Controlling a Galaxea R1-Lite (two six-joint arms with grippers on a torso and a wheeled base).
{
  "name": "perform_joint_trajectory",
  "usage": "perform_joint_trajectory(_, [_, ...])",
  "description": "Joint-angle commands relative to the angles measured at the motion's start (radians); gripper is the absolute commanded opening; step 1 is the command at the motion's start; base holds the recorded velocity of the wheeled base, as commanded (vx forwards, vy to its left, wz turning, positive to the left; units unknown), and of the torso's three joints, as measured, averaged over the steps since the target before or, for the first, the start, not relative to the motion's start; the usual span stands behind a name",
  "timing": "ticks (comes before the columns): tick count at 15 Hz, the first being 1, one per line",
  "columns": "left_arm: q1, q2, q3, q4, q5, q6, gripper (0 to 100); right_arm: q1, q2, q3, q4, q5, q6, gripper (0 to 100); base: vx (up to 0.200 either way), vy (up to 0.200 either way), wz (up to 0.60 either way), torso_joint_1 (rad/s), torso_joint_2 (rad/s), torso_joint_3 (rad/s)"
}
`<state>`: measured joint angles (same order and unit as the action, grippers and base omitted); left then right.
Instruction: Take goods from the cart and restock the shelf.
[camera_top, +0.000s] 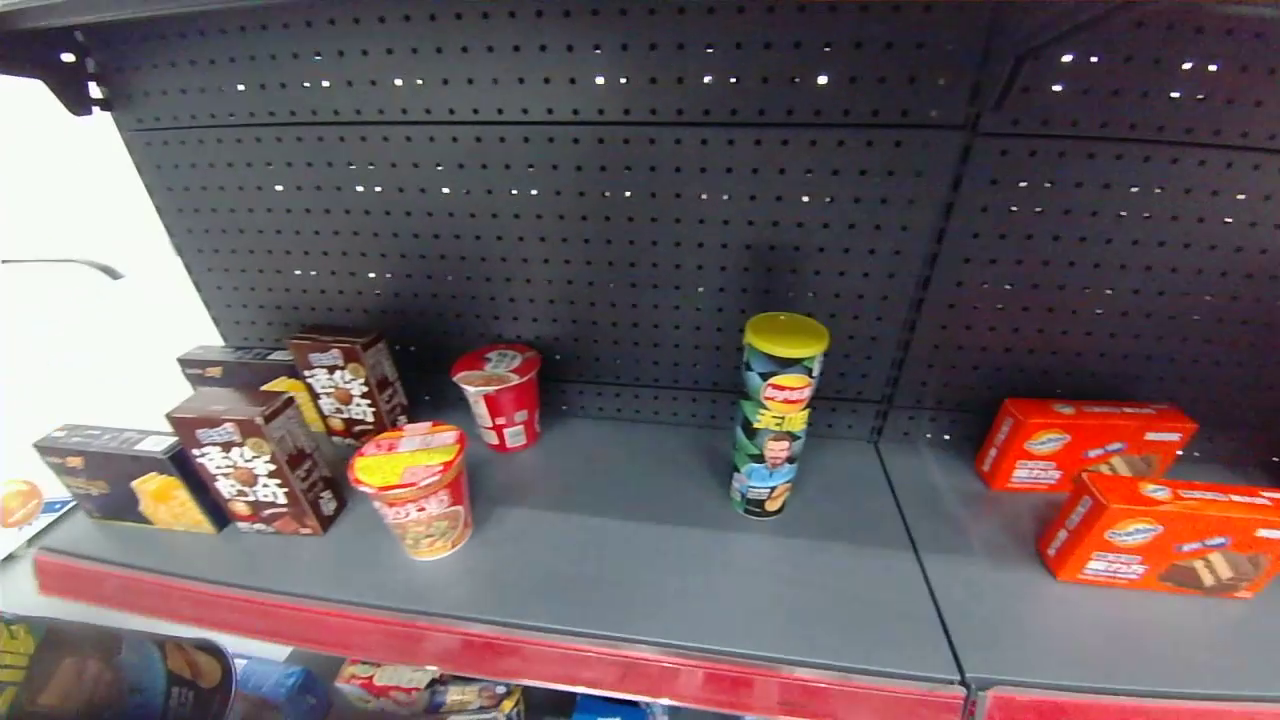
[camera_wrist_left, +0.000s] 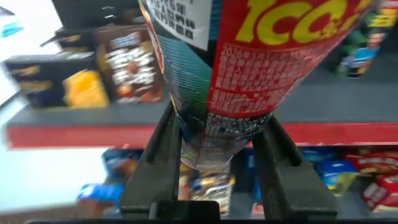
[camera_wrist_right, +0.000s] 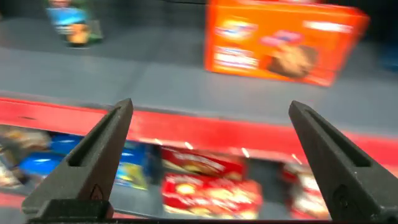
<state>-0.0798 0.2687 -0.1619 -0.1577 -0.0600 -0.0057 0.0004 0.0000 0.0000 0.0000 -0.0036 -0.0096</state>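
Observation:
In the left wrist view my left gripper (camera_wrist_left: 221, 124) is shut on a tall snack can (camera_wrist_left: 249, 62) with a red and teal label, held in front of the shelf's red front edge (camera_wrist_left: 74, 134). My right gripper (camera_wrist_right: 211, 109) is open with nothing between its fingers, level with the red shelf edge (camera_wrist_right: 186, 127) and below an orange biscuit box (camera_wrist_right: 283, 43). On the grey shelf (camera_top: 640, 570) a yellow-lidded chip can (camera_top: 778, 415) stands upright near the middle.
On the shelf's left are brown chocolate boxes (camera_top: 262, 460), dark boxes (camera_top: 130, 478), a yellow-lidded cup noodle (camera_top: 420, 490) and a red cup (camera_top: 500, 395). Two orange boxes (camera_top: 1165, 535) lie at the right. Free room lies around the chip can. More goods fill the lower shelf (camera_wrist_right: 211, 186).

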Motion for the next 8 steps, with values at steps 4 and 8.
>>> perform_joint_trajectory(4, [0.002, 0.044, -0.108, 0.007, 0.0, 0.004, 0, 0.001, 0.002, 0.0, 0.003, 0.01, -0.009, 100, 0.0, 0.0, 0.0, 0.0, 0.0, 0.0])
perform_joint_trajectory(8, [0.005, 0.018, -0.203, 0.161, 0.039, 0.023, 0, 0.018, 0.333, -0.235, -0.126, -0.03, 0.01, 100, 0.0, 0.0, 0.0, 0.0, 0.0, 0.0])
